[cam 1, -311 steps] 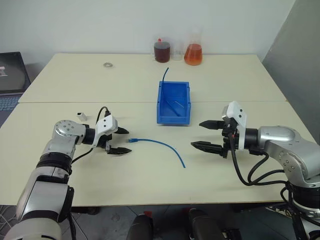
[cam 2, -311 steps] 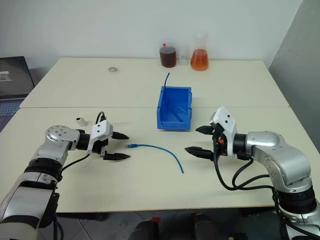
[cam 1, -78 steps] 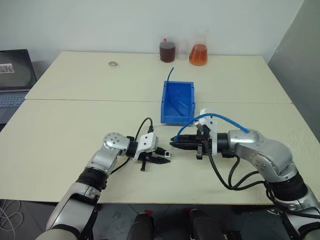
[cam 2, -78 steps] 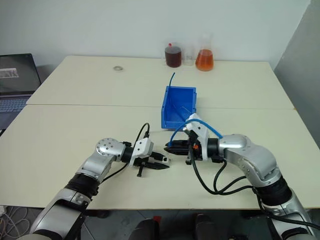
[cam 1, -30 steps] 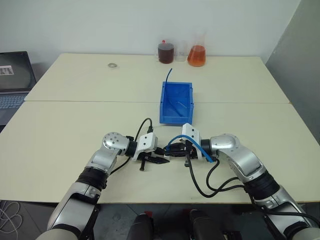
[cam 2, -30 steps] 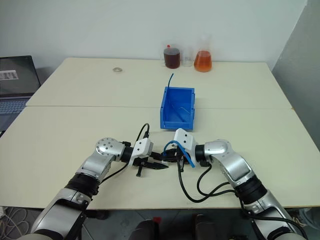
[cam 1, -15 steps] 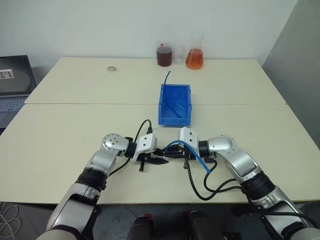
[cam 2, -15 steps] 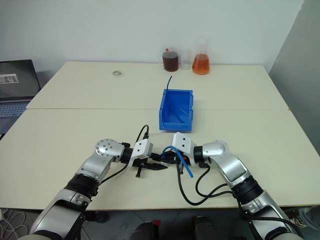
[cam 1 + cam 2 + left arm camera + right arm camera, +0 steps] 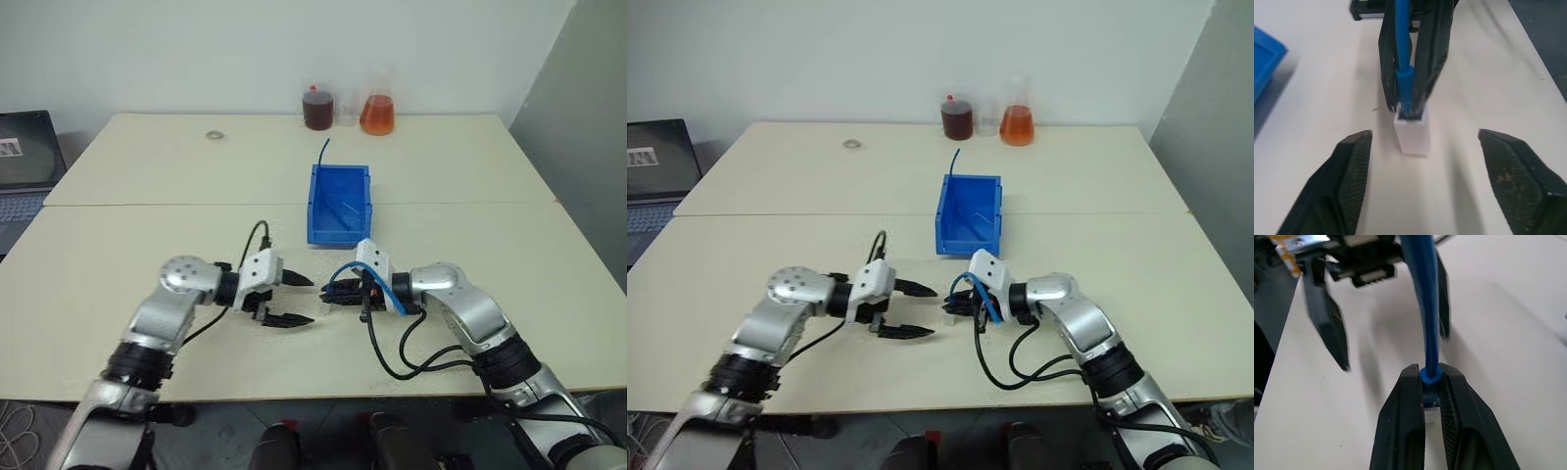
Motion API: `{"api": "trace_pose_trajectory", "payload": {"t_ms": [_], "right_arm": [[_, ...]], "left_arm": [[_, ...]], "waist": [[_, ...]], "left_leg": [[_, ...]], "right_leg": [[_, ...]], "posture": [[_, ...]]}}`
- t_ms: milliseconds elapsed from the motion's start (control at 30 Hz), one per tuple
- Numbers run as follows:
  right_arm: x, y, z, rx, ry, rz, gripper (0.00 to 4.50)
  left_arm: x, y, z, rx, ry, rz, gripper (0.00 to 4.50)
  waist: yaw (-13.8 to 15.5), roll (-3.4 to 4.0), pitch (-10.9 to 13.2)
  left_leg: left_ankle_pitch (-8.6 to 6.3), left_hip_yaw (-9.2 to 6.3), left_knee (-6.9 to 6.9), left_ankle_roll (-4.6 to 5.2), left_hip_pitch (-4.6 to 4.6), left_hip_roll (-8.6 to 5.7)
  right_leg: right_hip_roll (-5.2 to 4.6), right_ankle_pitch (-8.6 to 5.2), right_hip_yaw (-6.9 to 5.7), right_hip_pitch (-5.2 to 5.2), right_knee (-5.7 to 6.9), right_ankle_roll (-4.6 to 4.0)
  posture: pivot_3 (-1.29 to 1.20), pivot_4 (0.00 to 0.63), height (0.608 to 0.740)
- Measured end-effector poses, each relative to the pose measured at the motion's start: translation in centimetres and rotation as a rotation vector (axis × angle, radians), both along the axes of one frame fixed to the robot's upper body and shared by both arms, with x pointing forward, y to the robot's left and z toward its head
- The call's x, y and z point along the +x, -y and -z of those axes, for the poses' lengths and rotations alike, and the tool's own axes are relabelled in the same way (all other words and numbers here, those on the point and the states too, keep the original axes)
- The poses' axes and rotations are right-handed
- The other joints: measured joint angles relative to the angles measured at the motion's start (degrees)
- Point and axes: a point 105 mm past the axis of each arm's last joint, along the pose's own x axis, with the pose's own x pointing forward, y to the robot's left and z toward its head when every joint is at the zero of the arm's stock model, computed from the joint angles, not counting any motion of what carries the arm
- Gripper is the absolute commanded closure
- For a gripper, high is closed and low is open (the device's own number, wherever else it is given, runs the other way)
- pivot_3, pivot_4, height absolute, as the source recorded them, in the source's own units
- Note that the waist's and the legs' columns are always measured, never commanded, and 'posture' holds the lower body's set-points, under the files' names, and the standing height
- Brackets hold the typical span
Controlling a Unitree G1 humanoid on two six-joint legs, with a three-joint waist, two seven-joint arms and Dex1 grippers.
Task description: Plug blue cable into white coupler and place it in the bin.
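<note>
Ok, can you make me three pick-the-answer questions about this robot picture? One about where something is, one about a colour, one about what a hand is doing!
1. Where is the blue cable's plug?
A. in the bin
B. in the white coupler
C. beside the flasks

2. What colour is the bin?
A. blue
B. red
C. green

3. What is the left hand doing?
A. squeezing the coupler
B. holding the cable
C. open, holding nothing

Answers:
1 B, the plug sits in the coupler's end.
2 A, its walls are bright blue.
3 C, its fingers are spread apart; the right hand grips the cable.

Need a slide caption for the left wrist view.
Open left gripper faces the white coupler, with the blue cable plugged in and held by the right gripper.
</note>
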Motion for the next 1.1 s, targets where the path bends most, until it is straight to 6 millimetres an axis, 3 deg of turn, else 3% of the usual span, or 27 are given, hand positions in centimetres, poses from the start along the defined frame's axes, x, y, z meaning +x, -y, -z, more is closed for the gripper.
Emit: {"api": "trace_pose_trajectory", "payload": {"t_ms": [100, 233, 333, 400, 467, 700, 967, 1100], "right_arm": [[1.2, 1.4, -2.4, 0.045, -0.047, 0.101, 4.34], [3.8, 1.2, -8.9, 0.174, -0.056, 0.195, 4.34], [6.8, 1.7, -12.3, 0.229, -0.079, 0.292, 4.34], [9.3, 2.2, -13.2, 0.216, -0.083, 0.383, 4.34], [10.8, 2.3, -13.2, 0.215, -0.090, 0.420, 3.64], [13.6, 1.9, -8.6, 0.131, -0.170, 0.517, 2.06], [14.5, 2.3, -9.7, 0.128, -0.094, 0.547, 0.14], [14.7, 4.0, -11.3, 0.140, -0.037, 0.563, 0.04]], "left_arm": [[-0.5, 0.0, -1.9, -0.066, 0.010, -0.086, 0.04], [-0.1, 0.5, -4.6, -0.173, 0.065, -0.224, 0.04], [0.7, 0.7, -5.4, -0.262, 0.080, -0.360, 0.04], [1.5, 0.9, -5.7, -0.318, 0.092, -0.452, 0.04], [1.9, 0.8, -5.8, -0.333, 0.103, -0.516, 0.00], [2.5, 0.8, -5.9, -0.341, 0.144, -0.601, 0.00], [2.8, 0.2, -6.1, -0.347, 0.161, -0.648, 0.00], [3.1, -0.3, -6.5, -0.375, 0.161, -0.689, 0.00]], "waist": [[0.2, -0.03, 0.2], [-0.2, 0.01, 0.2], [-0.2, 0.02, 0.3], [-0.2, -0.01, 0.3], [-0.2, -0.04, 0.3], [-0.1, -0.03, 0.3], [-0.1, -0.02, 0.3], [-0.1, -0.03, 0.4]], "left_leg": [[0.00, -0.01, 0.01, -0.01, -0.06, -0.02], [0.00, -0.01, -0.03, 0.00, -0.01, 0.01], [0.00, 0.02, -0.04, 0.00, 0.01, 0.01], [0.00, 0.08, -0.09, 0.01, 0.01, -0.03], [0.00, 0.09, -0.11, 0.01, -0.03, -0.01], [-0.02, 0.21, -0.18, -0.03, -0.28, -0.07], [-0.02, 0.18, -0.19, -0.03, -0.27, -0.06], [-0.02, 0.17, -0.19, -0.03, -0.28, -0.06]], "right_leg": [[-0.03, 0.00, -0.03, -0.05, -0.01, 0.01], [0.01, 0.01, -0.02, -0.06, 0.02, -0.01], [0.01, 0.05, 0.00, -0.06, -0.01, -0.09], [-0.01, 0.06, 0.03, -0.07, -0.05, -0.09], [-0.01, 0.06, 0.03, -0.07, -0.14, -0.11], [-0.14, 0.08, 0.07, -0.21, -0.40, -0.12], [-0.14, 0.07, 0.05, -0.21, -0.38, -0.12], [-0.14, 0.07, 0.04, -0.21, -0.38, -0.12]], "posture": [[0.00, 0.150, 0.740], [0.00, 0.150, 0.740], [0.00, 0.150, 0.740], [0.00, 0.150, 0.740], [0.00, 0.150, 0.740], [0.00, 0.150, 0.740], [0.00, 0.150, 0.740], [0.00, 0.150, 0.740]]}}
